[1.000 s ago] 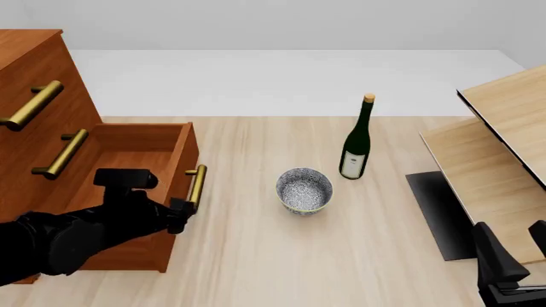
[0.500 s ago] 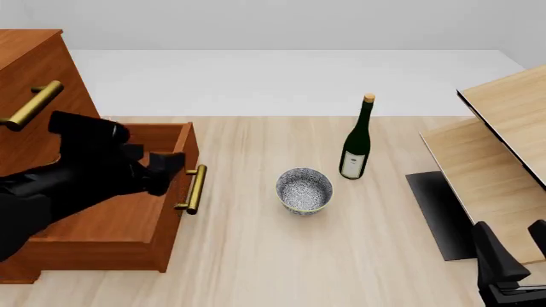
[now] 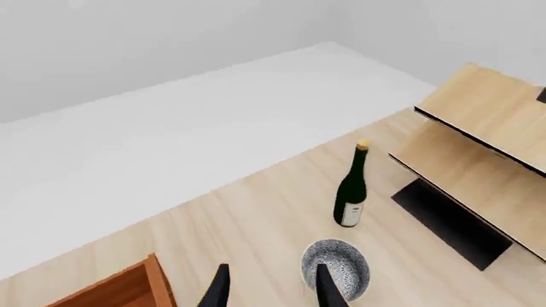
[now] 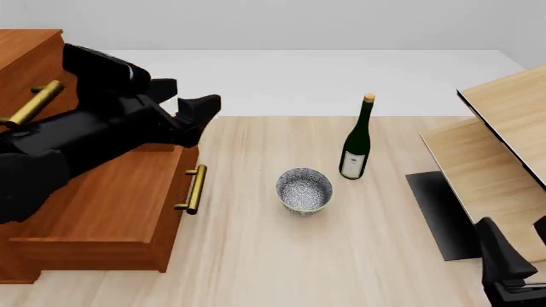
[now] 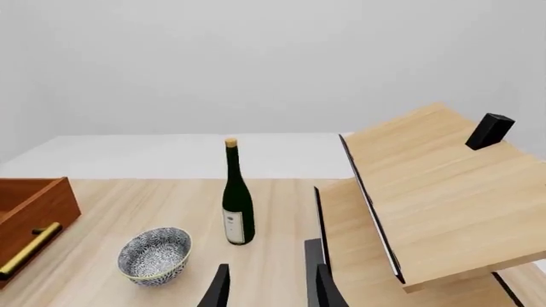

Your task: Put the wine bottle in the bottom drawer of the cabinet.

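Wine bottle upright on surface, glass: heavy, slick, fragile, top-heavy; grab body abt label. Left pincer & right pincer both open, empty.

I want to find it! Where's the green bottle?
In the front view the tall dark green glass wine bottle stands upright right of centre, just behind-right of the grey speckled bowl.

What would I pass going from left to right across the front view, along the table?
The cabinet, then its pulled-out bottom drawer, the grey speckled bowl, the wine bottle, and last the pale light-wood furniture.
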